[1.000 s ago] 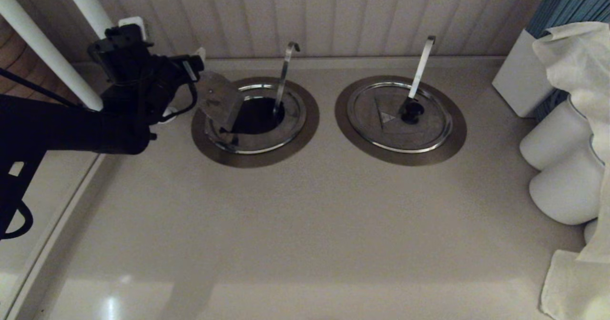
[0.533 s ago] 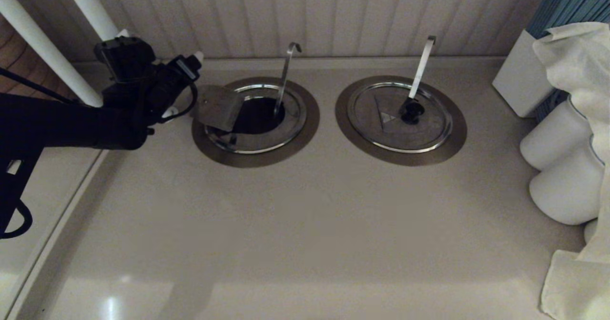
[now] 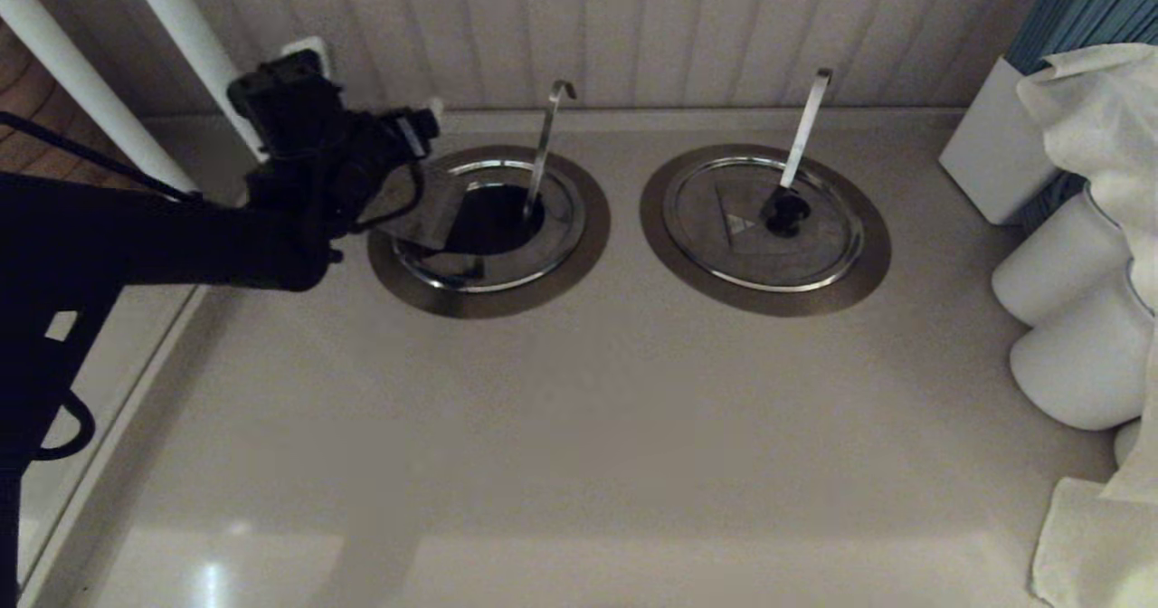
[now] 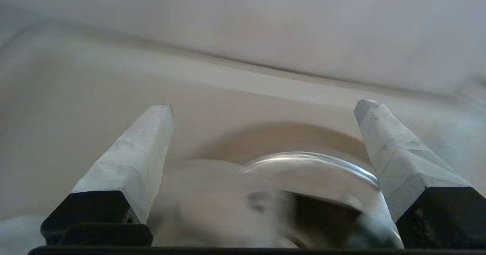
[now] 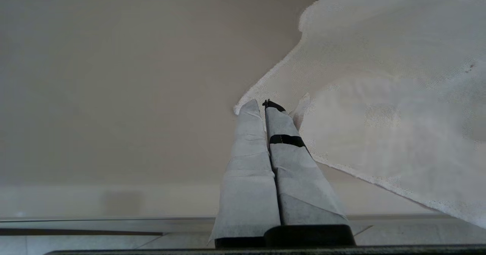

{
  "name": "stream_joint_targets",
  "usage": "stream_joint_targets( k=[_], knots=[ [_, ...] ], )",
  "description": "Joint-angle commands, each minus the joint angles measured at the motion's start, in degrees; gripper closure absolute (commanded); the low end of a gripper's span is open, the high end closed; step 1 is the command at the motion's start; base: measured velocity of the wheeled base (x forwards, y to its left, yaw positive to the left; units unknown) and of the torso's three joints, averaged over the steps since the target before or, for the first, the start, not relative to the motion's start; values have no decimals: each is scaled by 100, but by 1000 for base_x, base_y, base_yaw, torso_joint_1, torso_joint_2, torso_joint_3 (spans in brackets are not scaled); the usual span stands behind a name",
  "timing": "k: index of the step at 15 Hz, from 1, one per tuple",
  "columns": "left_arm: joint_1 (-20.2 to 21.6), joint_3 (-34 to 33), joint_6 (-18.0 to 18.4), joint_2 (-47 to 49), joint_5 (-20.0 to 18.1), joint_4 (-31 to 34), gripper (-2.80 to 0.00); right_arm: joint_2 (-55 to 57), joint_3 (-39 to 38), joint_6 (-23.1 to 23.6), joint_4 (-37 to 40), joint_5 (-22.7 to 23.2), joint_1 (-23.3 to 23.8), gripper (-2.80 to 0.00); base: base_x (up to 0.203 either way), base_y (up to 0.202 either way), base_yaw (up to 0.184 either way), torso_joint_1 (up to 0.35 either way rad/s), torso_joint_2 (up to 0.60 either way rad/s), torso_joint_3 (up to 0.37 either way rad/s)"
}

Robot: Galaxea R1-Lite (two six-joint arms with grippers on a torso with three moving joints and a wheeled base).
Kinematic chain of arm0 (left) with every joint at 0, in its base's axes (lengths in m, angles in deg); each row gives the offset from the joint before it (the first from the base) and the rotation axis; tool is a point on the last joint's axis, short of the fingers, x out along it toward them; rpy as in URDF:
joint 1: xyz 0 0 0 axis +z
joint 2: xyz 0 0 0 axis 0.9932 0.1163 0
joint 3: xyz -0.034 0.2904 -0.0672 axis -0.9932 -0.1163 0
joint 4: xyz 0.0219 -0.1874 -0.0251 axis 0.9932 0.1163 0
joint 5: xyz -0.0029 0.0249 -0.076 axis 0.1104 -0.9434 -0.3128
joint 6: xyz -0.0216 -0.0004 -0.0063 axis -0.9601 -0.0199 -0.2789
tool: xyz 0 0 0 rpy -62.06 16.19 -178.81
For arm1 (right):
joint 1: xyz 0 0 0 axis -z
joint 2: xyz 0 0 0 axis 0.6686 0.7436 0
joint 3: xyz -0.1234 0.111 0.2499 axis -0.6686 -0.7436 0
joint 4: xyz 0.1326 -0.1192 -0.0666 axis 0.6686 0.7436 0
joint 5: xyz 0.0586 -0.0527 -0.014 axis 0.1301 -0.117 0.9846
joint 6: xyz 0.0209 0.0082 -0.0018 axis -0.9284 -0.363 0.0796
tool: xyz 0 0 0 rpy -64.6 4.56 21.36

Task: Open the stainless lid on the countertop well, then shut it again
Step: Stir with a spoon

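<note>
The countertop well point(image 3: 543, 293), ringed by a brushed-steel flange, sits left of centre with the slim hook-tipped handle point(image 3: 546, 147) rising from it. Its stainless lid point(image 3: 423, 212) is tilted over the well's left side, and the dark hole point(image 3: 496, 219) shows beside it. My left gripper point(image 3: 422, 130) hovers just above the lid's raised edge. In the left wrist view it point(image 4: 265, 107) is open, with the white fingers point(image 4: 140, 160) far apart; the blurred lid point(image 4: 228, 205) and the well's rim point(image 4: 315, 159) lie below them. My right gripper point(image 5: 262, 105) is shut on nothing, low beside a white cloth point(image 5: 379, 95).
A twin well point(image 3: 764, 228) with its closed lid and similar hook-tipped handle point(image 3: 805, 128) lies to the right. White cylinders point(image 3: 1067, 318), a white box point(image 3: 991, 160) and cloth point(image 3: 1095, 536) crowd the right edge. White pipes point(image 3: 181, 38) stand at the back left, before the panelled wall.
The lid is still tilted over the well, with the dark hole showing as before. My left arm has swung right, closer to the well.
</note>
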Motion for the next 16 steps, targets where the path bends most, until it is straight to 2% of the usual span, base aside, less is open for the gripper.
stream_joint_targets(
  k=[1, 2, 4, 8, 11, 16],
  knots=[
    [-303, -155, 603, 247, 8, -610, -280, -2, 0, 0, 0, 1, -1, 0, 0, 0, 0, 0, 0, 0],
    [-442, -191, 826, 374, 28, -842, -280, -2, 0, 0, 0, 1, -1, 0, 0, 0, 0, 0, 0, 0],
    [-681, -221, 927, 547, 81, -861, -280, -2, 0, 0, 0, 1, -1, 0, 0, 0, 0, 0, 0, 0],
    [-842, -46, 955, 906, 152, -867, -280, -2, 0, 0, 0, 1, -1, 0, 0, 0, 0, 0, 0, 0],
    [-1037, 618, 963, 1472, 550, -874, -280, -2, 0, 0, 0, 1, -1, 0, 0, 0, 0, 0, 0, 0],
    [-1220, 1008, 972, 1574, 494, -765, -280, -2, 0, 0, 0, 1, 7, 0, 0, 0, 0, 0, 0, 0]
  ],
)
